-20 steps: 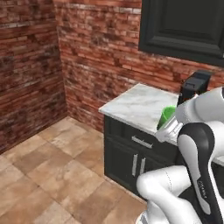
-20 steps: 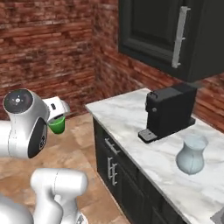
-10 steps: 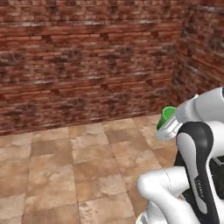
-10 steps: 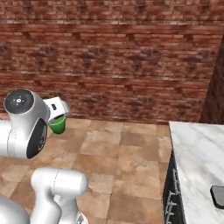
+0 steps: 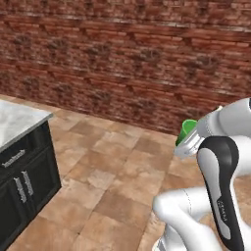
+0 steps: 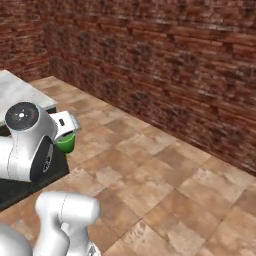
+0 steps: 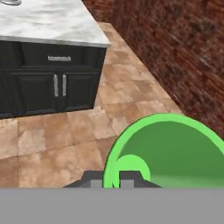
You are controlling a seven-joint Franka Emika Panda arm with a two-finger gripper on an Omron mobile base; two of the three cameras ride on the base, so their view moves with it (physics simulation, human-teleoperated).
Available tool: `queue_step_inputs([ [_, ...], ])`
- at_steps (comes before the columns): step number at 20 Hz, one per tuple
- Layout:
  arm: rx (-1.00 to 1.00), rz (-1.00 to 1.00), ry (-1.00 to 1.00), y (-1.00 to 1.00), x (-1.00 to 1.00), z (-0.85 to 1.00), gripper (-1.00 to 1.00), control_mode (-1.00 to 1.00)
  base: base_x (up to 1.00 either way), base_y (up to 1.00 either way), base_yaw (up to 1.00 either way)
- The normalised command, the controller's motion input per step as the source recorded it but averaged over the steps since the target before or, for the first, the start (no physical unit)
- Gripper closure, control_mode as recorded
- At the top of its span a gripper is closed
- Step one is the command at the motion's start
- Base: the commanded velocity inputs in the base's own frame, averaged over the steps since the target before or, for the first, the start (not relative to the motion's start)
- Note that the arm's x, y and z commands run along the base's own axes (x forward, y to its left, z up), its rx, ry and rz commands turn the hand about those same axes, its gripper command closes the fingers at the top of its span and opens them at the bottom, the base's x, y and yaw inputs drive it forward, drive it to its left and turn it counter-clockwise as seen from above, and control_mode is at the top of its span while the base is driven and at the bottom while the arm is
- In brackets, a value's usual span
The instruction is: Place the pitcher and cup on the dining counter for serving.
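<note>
The fingers point(image 7: 127, 176) are clamped, as best the cramped hand view shows, on the rim of the cup point(image 7: 168, 151) — carried high beside the arm, with the dining counter point(image 7: 52, 26) well apart ahead — so keep it upright and approach steadily.

The cup point(image 7: 175, 148) looks like smooth bright green plastic with a soft sheen inside. The counter point(image 7: 48, 22) has a polished white-grey marble top over matt black cabinet fronts with brushed silver metal handles point(image 7: 60, 85). The floor point(image 6: 165, 170) is matt brown stone tile, and the wall point(image 5: 127, 63) is rough red-brown brick.
</note>
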Motion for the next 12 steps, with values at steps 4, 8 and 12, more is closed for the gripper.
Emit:
queue_step_inputs([
  [4, 0.0, 0.0, 0.0, 0.0, 0.0, 0.0, 1.0, 1.0, 0.26, 0.04, 0.94],
  [8, 0.0, 0.0, 0.0, 0.0, 0.0, 0.0, 1.0, 1.0, 0.7, 0.22, 0.77],
  [12, 0.0, 0.0, 0.0, 0.0, 0.0, 0.0, 1.0, 1.0, 0.94, 0.33, 0.68],
])
